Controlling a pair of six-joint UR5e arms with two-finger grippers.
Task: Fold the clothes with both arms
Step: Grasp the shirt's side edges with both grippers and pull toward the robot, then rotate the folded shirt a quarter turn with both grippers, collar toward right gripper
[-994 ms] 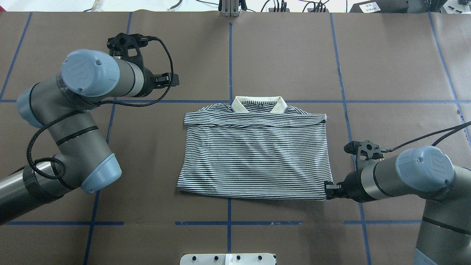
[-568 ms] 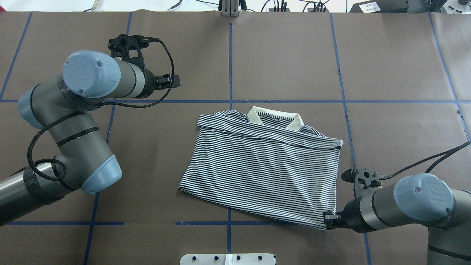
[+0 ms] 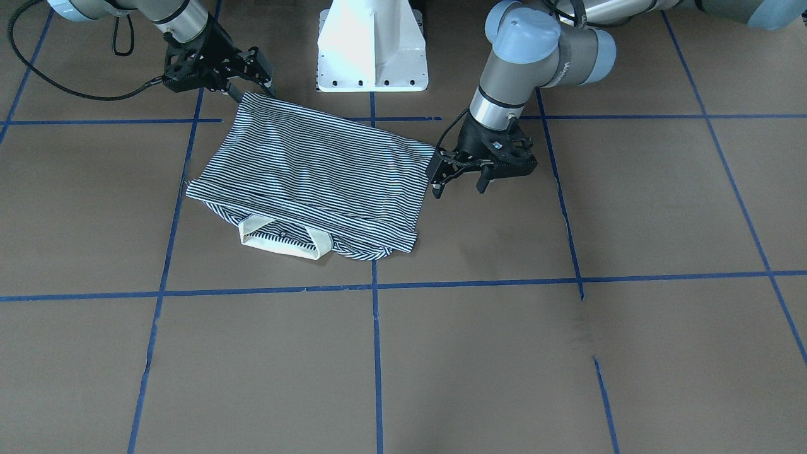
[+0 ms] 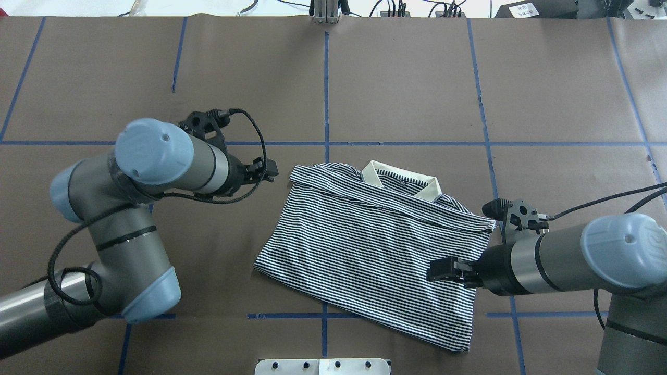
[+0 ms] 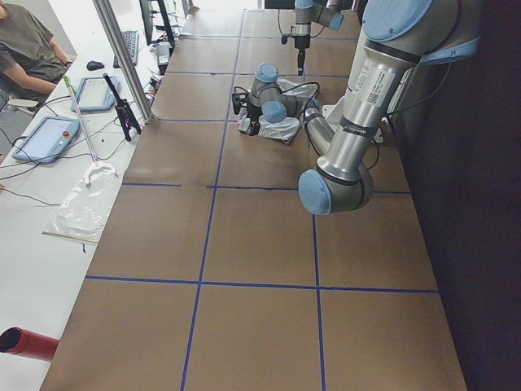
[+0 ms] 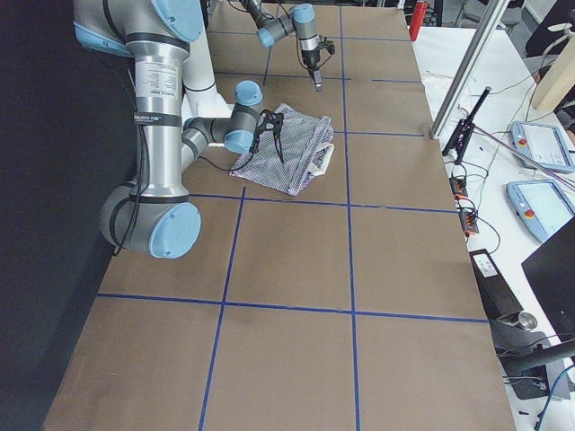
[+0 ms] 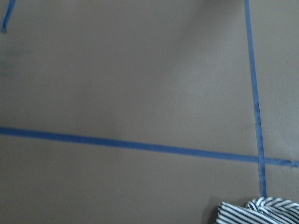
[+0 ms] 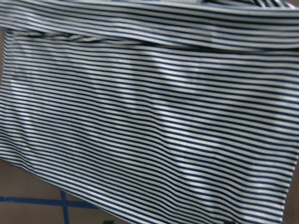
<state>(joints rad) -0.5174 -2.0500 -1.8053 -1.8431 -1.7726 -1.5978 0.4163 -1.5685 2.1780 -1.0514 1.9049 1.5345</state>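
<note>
The striped polo shirt (image 4: 375, 255) lies folded and turned askew on the brown table, with its cream collar (image 4: 401, 182) on the far side. It also shows in the front view (image 3: 315, 170) and fills the right wrist view (image 8: 149, 116). My left gripper (image 4: 267, 172) is open and empty. It is just left of the shirt's far-left corner, and its fingers stand apart in the front view (image 3: 459, 186). My right gripper (image 4: 440, 271) hovers over the shirt's right part. It looks open and holds nothing (image 3: 249, 82).
The white pedestal base (image 3: 372, 50) stands at the robot's edge of the table. Blue tape lines (image 4: 325, 78) grid the brown table. Beyond the far edge are cables and a side bench with tablets (image 5: 49, 138), where an operator (image 5: 28, 57) sits.
My right gripper dragged the shirt's near-right corner toward the robot, turning the shirt, then let go and moved over the cloth. My left arm moved in toward the shirt's far-left corner.
</note>
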